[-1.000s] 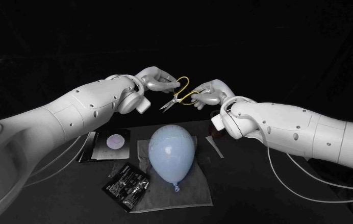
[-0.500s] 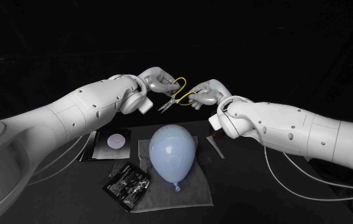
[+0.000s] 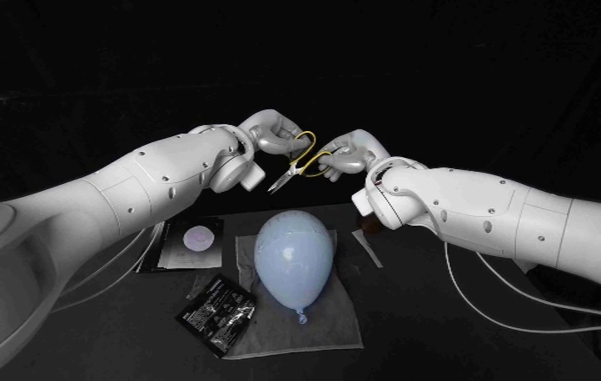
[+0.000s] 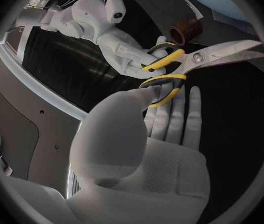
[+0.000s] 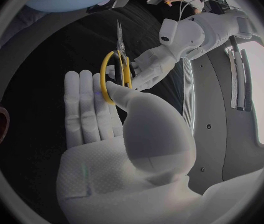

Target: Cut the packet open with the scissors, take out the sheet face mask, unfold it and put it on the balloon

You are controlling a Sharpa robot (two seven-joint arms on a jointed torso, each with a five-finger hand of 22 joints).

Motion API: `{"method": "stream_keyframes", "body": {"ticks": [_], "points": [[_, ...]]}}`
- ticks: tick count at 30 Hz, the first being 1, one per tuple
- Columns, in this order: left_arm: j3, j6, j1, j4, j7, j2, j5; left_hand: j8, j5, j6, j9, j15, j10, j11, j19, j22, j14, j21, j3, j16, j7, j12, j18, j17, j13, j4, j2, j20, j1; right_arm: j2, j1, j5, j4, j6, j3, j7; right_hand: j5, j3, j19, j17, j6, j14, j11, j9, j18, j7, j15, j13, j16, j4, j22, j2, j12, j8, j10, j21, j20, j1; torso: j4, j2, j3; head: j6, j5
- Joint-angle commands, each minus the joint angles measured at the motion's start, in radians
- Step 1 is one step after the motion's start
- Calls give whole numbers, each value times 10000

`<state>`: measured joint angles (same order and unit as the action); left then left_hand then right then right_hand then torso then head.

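Hidden / unclear:
- Scissors [image 3: 295,162]: in the head view the yellow handle loops are partly covered by fingers of both hands, and the blade tips are small. The left wrist view shows the blades slightly apart.
- Packet [image 3: 215,313]: the print is too small to read, and I cannot tell whether any edge is cut.
- Balloon [image 3: 294,255]: it hides the middle of the grey cloth [image 3: 328,329] under it.
- Flat dark card [image 3: 188,244] with a pale round spot, left of the balloon: I cannot make out what it is.

Counts: scissors 1, balloon 1, packet 1, cloth 1, hands 2.

Left hand [image 3: 267,132]: fingers clamped on one handle loop.
Right hand [image 3: 352,154]: fingers clamped on the other loop.

The scissors are held in the air between the two hands, above the balloon's far end and well apart from the tabletop [image 3: 419,312]. The packet lies flat at the cloth's left edge, near the balloon's knot end, and no hand touches it.
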<state>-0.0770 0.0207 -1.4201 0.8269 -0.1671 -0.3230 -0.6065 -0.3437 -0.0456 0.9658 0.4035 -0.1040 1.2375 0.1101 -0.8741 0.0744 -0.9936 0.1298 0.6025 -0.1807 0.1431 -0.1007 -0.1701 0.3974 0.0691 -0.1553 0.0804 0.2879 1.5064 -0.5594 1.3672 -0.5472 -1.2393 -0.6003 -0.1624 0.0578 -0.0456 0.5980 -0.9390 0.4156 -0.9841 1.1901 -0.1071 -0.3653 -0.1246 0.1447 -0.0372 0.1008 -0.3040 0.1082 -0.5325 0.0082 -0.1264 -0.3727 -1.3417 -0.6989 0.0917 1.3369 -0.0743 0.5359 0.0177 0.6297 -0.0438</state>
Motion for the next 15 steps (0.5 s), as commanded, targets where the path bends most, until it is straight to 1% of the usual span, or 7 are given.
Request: {"method": "stream_keyframes", "body": {"ticks": [1, 4, 6, 10, 15], "points": [[-2, -78, -20, 45, -174, 102, -216, -70, -32, -64, 658, 14, 90, -30, -60, -20, -65, 42, 148, 82, -6, 85, -53, 15, -7, 75, 64, 13, -131, 100, 109, -275, 97, 30, 17, -107, -27, 282, 73, 14, -51, 80, 372, -347, -273, -12, 98, 19, 35, 297, -16, 92, -60, -46, -455, -70, 33, 25, 0, -4, 1, 6, -25], [-18, -131, -19, 27, -88, 181, -375, -107, -37, -54, 761, 18, 147, -49, -52, -30, -92, 29, 437, 114, 9, 139, -58, 33, 0, 258, 199, 8, -243, 178, 188, -282, 156, 49, 18, -143, -27, 282, 73, 14, -51, 80, 372, -347, -273, -12, 98, 19, 35, 297, -16, 92, -60, -46, -455, -70, 33, 25, 0, 0, 5, 19, -40], [-41, -159, -19, 1, 11, 251, -479, -127, -44, -17, 840, 32, 220, -61, -57, -29, -142, 32, 720, 129, 12, 174, -74, 59, 10, 406, 324, 2, -413, 233, 256, -282, 180, 61, 19, -168, -27, 285, 74, 16, -52, 82, 373, -349, -275, -12, 99, 19, 35, 300, -19, 91, -60, -46, -456, -73, 34, 24, -5, 4, 1, 22, -42], [-110, -138, -17, -32, 186, 365, -676, -134, -51, 19, 917, 46, 287, -75, -64, -27, -190, 40, 1012, 146, 14, 211, -81, 93, 19, 563, 421, 0, -626, 316, 381, -283, 189, 75, 20, -203, -28, 290, 75, 21, -53, 86, 375, -353, -280, -14, 101, 21, 36, 306, -24, 90, -60, -46, -460, -81, 36, 21, -4, 6, -4, 23, -42], [-157, -71, -14, -44, 316, 474, -833, -133, -58, 54, 979, 57, 347, -79, -81, -22, -234, 57, 1263, 158, 21, 233, -82, 127, 27, 710, 491, 2, -811, 406, 494, -290, 225, 94, 24, -249, -27, 306, 78, 31, -57, 93, 378, -362, -290, -17, 106, 25, 39, 323, -37, 87, -59, -46, -467, -99, 40, 16, -1, 11, -6, 23, -52]]}}
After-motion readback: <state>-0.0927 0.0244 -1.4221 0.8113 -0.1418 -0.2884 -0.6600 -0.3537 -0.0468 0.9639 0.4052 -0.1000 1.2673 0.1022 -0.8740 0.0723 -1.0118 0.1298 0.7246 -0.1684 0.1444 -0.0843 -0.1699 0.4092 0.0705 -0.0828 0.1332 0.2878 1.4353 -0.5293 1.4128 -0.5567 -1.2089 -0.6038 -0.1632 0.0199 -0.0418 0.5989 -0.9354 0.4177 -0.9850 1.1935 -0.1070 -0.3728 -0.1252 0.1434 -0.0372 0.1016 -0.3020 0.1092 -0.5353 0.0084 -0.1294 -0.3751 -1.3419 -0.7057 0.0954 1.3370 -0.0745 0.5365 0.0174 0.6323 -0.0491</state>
